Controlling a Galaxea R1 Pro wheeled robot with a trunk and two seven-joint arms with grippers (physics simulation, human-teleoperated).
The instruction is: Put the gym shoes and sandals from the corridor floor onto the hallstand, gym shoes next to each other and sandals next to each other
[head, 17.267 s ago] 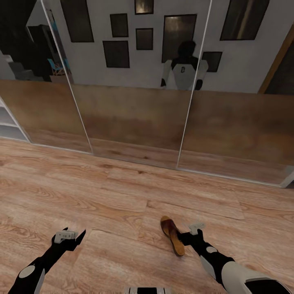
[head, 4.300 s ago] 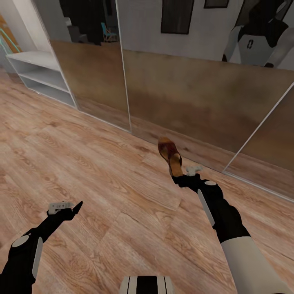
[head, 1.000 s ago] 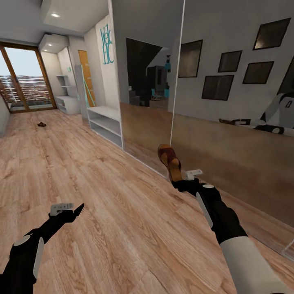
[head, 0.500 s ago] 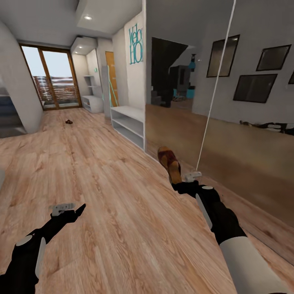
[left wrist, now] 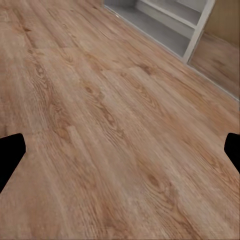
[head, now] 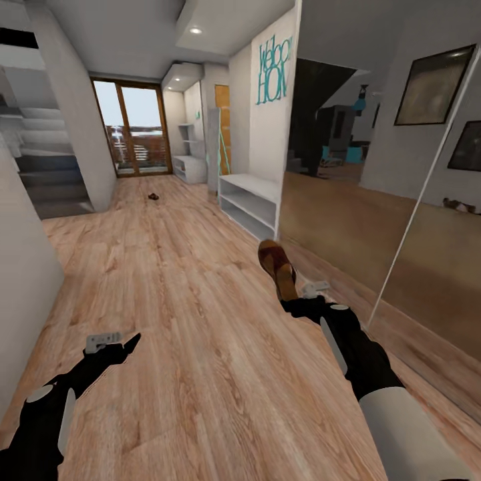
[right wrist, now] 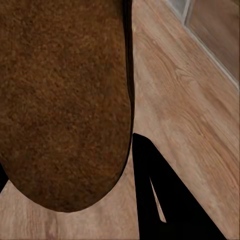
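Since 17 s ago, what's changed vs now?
The sandal went from lying on the corridor floor beside the right gripper to being held up in it, off the floor. The robot has turned from facing the mirrored wall to looking down the corridor, so the hallstand now shows ahead. The left gripper stayed open and empty, low at the robot's left.

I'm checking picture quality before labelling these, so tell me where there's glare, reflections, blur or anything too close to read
Head view: sharp nearby; the mirrored wall panels reflect floor and room, bright daylight washes the far glass door, and a small dark thing on the floor is too tiny to identify. Right wrist view: the sandal is so close it reads as blurry brown texture. Left wrist view: soft, even light on the floor planks.
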